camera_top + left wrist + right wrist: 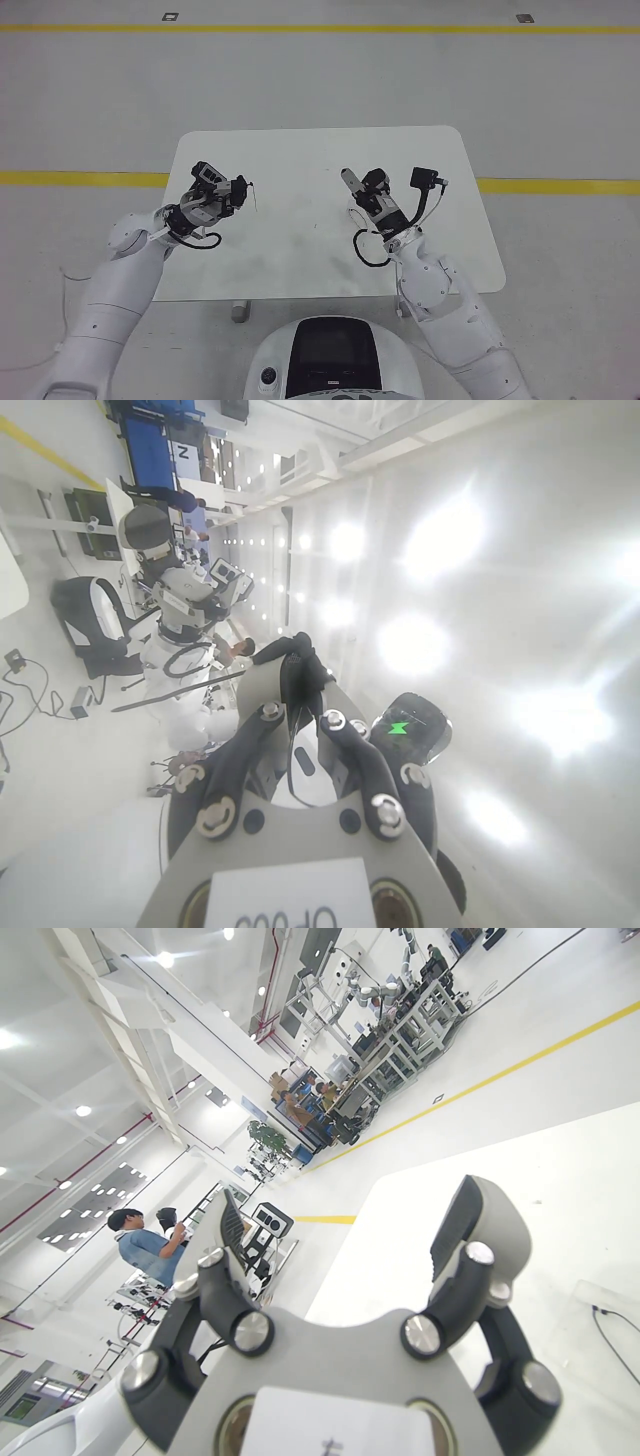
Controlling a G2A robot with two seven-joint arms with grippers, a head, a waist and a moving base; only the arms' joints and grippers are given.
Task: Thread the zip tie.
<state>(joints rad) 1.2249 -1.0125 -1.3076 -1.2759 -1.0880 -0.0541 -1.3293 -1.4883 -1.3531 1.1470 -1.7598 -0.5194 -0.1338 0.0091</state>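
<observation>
Work on the zip tie looks only just started to me. My left gripper (295, 660) is squeezed tight on the zip tie (254, 197) and holds it up over the left side of the table. The thin black strip sticks out from my fingertips, and its loose end touches nothing. I cannot see the small head of the tie. It is too tiny, or my fingers hide it.

My right gripper (350, 1208) is over the right side, well apart from the left one. Its two fingers are spread wide, and there is nothing between them. It points toward the far side, not at the tie. Under and past both grippers is the white table (300, 150).

So the picking up is done, because I have the tie in one gripper. I think all the rest is left. My right gripper has to come over, take the loose end, and poke it through the head. I see no loop yet, so I judge the threading is not done.
</observation>
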